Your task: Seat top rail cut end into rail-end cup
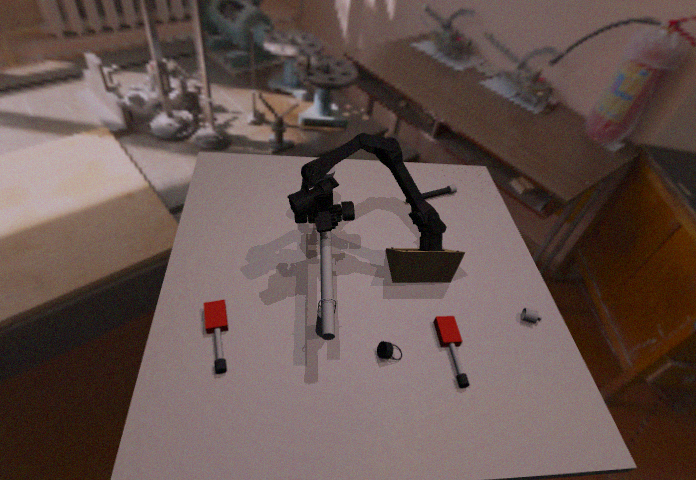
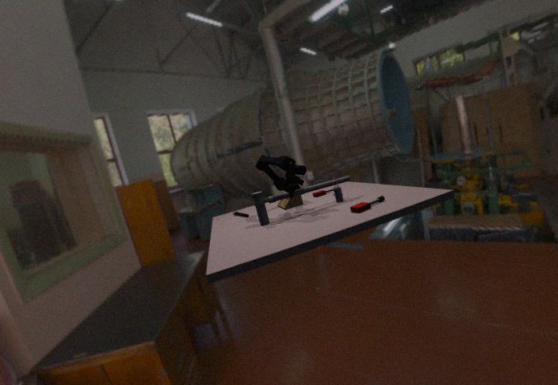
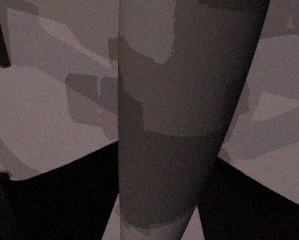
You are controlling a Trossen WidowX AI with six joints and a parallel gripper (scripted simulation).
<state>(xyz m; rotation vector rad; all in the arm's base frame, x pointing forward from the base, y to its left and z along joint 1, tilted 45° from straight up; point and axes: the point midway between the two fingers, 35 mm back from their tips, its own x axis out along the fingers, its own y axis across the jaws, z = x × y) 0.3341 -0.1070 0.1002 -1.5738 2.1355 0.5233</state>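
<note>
The end effector (image 1: pixel 324 221) grips the far end of the gray top rail (image 1: pixel 326 271). The rail hangs above the white desk (image 1: pixel 281 407), between two red-handled tools (image 1: pixel 216 328).

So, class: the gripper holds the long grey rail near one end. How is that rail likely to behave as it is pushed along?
The rail looks like a straight, rigid tube, so it probably slides without bending. Held by the gripper near one end, its long free length may swing or sag at the far tip. Being round and smooth, it could roll if released unsupported.
</note>
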